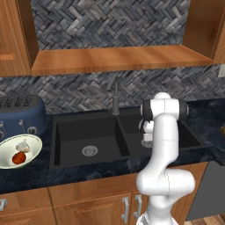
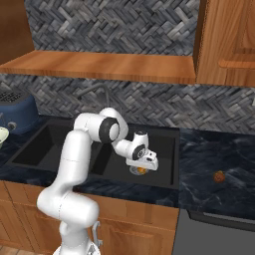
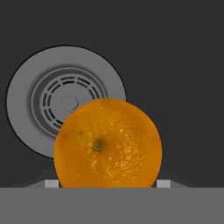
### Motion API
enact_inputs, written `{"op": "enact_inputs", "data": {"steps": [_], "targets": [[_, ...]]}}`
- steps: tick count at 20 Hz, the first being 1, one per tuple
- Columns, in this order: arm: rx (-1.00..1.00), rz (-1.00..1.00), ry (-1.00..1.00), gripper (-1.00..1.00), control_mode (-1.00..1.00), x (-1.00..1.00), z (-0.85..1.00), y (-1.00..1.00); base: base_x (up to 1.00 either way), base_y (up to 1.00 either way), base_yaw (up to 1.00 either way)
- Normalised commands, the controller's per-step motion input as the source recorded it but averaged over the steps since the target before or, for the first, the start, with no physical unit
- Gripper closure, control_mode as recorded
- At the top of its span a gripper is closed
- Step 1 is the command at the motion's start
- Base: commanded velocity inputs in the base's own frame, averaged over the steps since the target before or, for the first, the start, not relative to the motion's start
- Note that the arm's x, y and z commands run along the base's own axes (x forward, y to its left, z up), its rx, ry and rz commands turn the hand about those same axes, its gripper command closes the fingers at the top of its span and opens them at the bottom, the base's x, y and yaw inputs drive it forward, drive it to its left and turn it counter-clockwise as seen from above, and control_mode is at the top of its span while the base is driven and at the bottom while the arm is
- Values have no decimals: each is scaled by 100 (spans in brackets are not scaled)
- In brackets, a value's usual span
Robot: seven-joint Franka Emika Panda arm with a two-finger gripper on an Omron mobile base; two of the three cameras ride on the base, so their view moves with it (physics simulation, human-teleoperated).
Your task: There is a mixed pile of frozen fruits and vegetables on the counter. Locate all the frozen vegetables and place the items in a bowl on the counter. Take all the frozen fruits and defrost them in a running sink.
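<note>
The jaws are closed on a frozen fruit [image 3: 107,144], a bright orange ball seated squarely between the two tips, so the gripper [image 2: 142,170] holds it with nothing slack. Taking the sink [image 1: 70,132] as landmark and going left to right: left of it on the counter [image 1: 30,176] sits the bowl [image 1: 8,163], already holding the red tomato-like ball [image 1: 18,158] and the pale garlic-like bulb [image 1: 23,147]; inside the sink's right basin the gripper hangs low with its orange, the round metal drain [image 3: 48,100] directly beneath and slightly aside; right of the sink another small orange piece [image 2: 219,176] lies on the counter. The fruit sits straight above the basin floor, so release is probably all that remains.
</note>
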Motion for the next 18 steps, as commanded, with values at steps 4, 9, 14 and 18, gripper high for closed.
{"op": "enact_inputs", "data": {"steps": [4, 9, 14, 18], "targets": [[0, 0, 0, 100, -100, 14, -15, 0, 0, 0, 0], [0, 0, 0, 100, -100, 7, -9, 0, 0, 0, 0], [0, 0, 2, -100, -100, 2, -7, 0, 0, 0, 0], [0, 0, 1, -100, -100, 3, -1, 0, 0, 0, 0]]}}
